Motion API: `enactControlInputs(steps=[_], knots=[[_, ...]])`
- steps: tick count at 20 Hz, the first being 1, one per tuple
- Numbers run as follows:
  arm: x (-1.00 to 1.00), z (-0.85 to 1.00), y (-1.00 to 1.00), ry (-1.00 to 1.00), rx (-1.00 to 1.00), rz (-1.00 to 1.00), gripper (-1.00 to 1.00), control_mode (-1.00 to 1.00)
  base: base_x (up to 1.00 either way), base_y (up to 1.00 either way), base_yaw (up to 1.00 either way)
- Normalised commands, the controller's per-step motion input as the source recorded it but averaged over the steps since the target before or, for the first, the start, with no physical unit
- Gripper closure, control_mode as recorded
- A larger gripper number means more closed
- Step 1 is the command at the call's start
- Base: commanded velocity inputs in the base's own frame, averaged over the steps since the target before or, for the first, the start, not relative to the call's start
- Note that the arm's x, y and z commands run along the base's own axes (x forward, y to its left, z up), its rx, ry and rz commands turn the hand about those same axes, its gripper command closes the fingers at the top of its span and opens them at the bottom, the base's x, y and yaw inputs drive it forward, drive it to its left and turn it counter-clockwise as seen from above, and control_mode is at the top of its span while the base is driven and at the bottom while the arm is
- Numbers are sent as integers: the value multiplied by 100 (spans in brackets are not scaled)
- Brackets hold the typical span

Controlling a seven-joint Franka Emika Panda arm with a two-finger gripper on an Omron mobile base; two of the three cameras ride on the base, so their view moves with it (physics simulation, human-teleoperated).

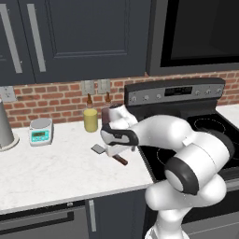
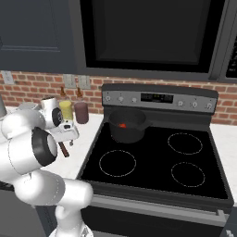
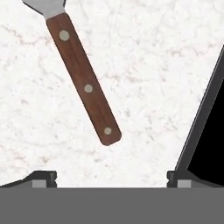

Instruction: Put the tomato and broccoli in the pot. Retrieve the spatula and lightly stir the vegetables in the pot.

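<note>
The spatula (image 3: 85,85) lies flat on the white counter, its brown riveted handle slanting up to the grey blade (image 3: 43,6). My gripper (image 3: 111,179) hangs open just above the counter, and the handle's end lies a little ahead of the fingertips (image 3: 43,177), untouched. In the left base view the hand (image 1: 113,150) sits over the spatula (image 1: 98,149) near the stove's edge. The dark pot (image 2: 127,125) stands on the back left burner with the red tomato (image 2: 122,125) inside. The broccoli is hidden.
A yellow jar (image 1: 90,120) and a maroon jar (image 2: 81,112) stand by the brick wall. A kitchen scale (image 1: 40,130) and a grey cylinder (image 1: 4,126) sit further left. The black stove (image 2: 152,162) begins right beside the spatula, its edge (image 3: 205,109) close to my right finger.
</note>
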Motion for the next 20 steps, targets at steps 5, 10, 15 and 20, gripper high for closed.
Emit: enactControlInputs(steps=[5, 10, 15, 20], knots=[[-1, -31, 0, 0, 13, 0, -100, -100, 0, 0, 0], [0, -28, 0, 0, 4, 0, -100, -100, 0, 0, 0], [0, -19, 0, 0, 3, 0, -100, -100, 0, 0, 0], [1, -14, 0, -2, 3, 0, -100, -100, 0, 0, 0]])
